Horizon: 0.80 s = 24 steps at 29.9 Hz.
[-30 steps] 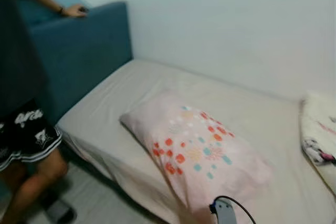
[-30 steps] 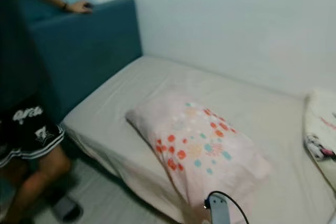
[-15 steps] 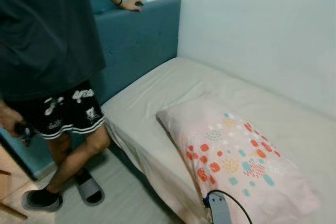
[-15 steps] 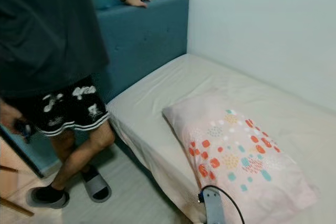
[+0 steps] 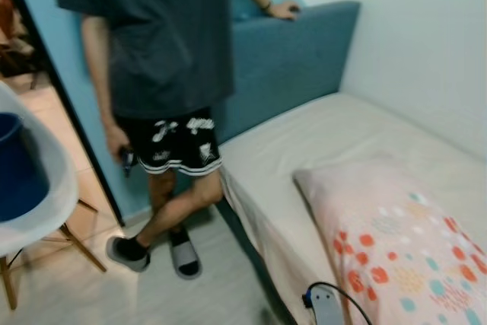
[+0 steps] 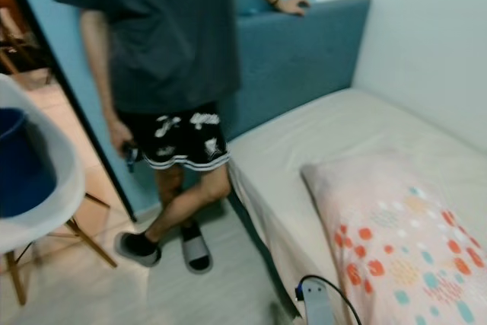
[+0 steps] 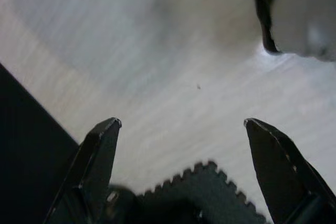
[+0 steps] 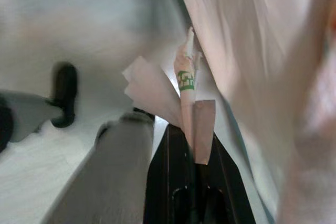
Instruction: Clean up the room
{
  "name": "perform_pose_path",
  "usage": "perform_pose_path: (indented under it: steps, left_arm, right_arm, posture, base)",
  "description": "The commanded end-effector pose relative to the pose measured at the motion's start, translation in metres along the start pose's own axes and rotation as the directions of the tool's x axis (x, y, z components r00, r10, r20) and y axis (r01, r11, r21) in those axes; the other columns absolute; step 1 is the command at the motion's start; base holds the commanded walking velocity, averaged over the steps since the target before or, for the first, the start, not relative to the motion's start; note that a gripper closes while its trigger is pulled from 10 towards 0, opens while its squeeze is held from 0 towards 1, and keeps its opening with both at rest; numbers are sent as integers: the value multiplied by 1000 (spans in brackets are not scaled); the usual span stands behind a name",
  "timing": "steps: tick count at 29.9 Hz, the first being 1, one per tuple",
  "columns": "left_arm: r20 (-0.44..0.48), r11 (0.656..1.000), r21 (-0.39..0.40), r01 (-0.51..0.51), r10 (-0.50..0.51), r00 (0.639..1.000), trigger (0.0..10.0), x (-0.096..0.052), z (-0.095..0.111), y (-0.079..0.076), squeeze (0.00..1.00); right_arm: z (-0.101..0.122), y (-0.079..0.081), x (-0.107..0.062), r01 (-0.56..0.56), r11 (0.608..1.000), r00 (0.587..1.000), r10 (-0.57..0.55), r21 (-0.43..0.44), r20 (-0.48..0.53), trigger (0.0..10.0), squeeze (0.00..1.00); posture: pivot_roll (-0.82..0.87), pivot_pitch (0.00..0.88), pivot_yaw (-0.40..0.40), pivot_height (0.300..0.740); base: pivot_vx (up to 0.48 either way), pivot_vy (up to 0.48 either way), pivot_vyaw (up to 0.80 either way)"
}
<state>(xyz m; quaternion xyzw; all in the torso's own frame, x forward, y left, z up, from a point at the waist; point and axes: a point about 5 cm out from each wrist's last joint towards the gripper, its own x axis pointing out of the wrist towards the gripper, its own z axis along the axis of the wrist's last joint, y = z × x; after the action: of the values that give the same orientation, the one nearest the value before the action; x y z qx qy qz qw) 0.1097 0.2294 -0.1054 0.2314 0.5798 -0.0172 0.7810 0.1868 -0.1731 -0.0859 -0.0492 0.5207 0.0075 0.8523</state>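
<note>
Turning left across the last second, the head camera has swung off the wall toward the doorway; the bed itself has not moved. Right gripper, fingers pressed together on a crumpled pink paper scrap with green print, carries it beside the beige mattress edge. Left gripper hangs spread over pale floor. Judgement: disposal pending. A person in a dark shirt and a white chair narrow the exit.

Left gripper fingers spread wide (pointing floorward), right gripper fingers pinched together
</note>
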Motion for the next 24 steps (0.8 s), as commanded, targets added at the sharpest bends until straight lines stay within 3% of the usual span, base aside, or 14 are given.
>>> perform_pose_path:
  steps: [1, 24]
  left_arm:
    - [11, 1000, 5, 9, -9, 1000, 10000, 0, 3, -1, 0]
    - [37, 999, 6, 40, -40, 998, 10000, 0, 7, -9, 0]
  right_arm:
    - [-9, -2, 0, 3, 1000, 1000, -3, -15, -27, 10000, 0]
    - [-13, -3, -1, -10, 996, 999, 7, -83, -36, 10000, 0]
  posture:
    - [-27, 0, -46, 740]
    - [-18, 0, -56, 740]
  base:
    - [0, 0, 800]
    - [0, 0, 800]
